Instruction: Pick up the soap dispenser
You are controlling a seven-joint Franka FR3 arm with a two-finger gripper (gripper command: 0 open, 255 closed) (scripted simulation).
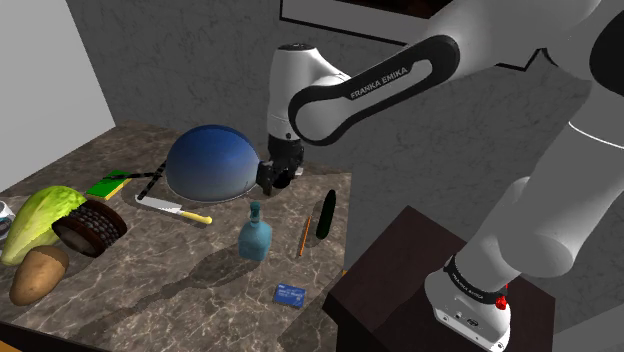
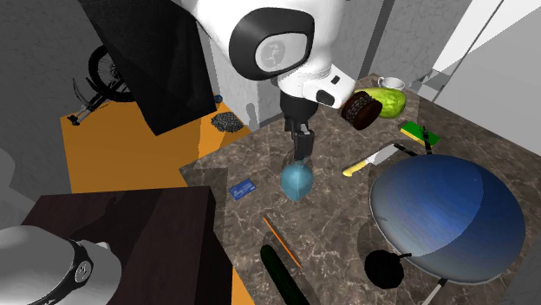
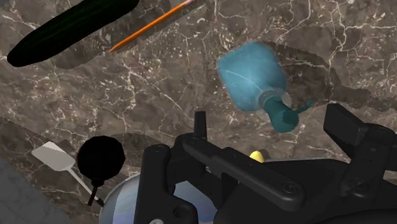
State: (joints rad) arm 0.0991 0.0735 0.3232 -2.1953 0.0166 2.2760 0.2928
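Dark marbled counter (image 1: pixel 180 290) under grey walls carries the dispenser (image 1: pixel 255 237), a teal bottle standing upright in front of the blue dome (image 1: pixel 208 160). In the shoulder view the knife (image 1: pixel 172 208) is on its left and the pencil (image 1: pixel 303 235) on its right. The gripper (image 1: pixel 277 178) hangs above it without touching, fingers spread wide and holding nothing. The bottle looks light, rigid and smooth, probably slippery; its broad body should give a surer hold than the thin neck or pump.

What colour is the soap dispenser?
The soap dispenser is teal blue, clearest in the wrist view.
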